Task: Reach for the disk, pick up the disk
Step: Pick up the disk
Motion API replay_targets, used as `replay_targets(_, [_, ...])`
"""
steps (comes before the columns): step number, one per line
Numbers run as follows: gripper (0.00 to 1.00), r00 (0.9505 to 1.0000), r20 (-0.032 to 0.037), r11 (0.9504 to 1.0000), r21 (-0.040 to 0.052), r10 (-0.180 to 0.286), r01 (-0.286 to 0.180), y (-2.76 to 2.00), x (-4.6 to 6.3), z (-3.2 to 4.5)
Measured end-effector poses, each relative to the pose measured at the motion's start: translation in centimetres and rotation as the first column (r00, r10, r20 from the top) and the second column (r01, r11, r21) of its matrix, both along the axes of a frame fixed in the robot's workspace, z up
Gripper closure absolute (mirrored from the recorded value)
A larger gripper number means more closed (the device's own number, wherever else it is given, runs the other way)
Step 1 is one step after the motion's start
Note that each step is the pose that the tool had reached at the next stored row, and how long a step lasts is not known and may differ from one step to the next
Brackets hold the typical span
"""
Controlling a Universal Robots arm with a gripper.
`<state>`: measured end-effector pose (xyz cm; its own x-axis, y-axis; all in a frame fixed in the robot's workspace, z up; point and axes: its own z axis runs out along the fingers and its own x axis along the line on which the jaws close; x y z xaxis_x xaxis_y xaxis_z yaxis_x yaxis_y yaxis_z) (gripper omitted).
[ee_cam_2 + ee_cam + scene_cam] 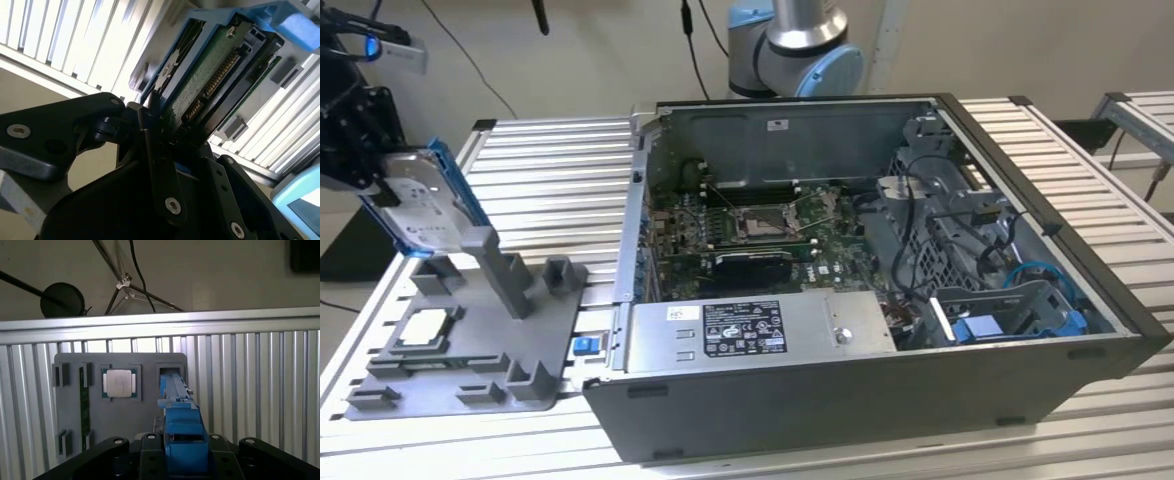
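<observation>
One gripper (pixel 380 180) hangs at the upper left of the exterior view, its black fingers clamped on the disk (pixel 416 210). The disk stands on edge, tilted, over the left end of the grey fixture tray (pixel 467 385). Whether it is clear of the tray's slot I cannot tell. A processor chip (pixel 424 330) lies in the tray at lower left. Right of the tray, the open computer case (pixel 854 400) fills the centre of the slatted table (pixel 547 170). In the second wrist view the fingers (pixel 155 150) pinch the disk (pixel 200 85) near its green board.
</observation>
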<state>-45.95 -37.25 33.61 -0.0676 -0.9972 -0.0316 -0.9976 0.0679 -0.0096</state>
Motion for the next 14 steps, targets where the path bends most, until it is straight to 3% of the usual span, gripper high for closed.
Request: replay_targets(14, [1.0, 1.0, 0.0001, 1.0, 0.0, 0.0, 0.0, 0.0, 0.0, 2.94])
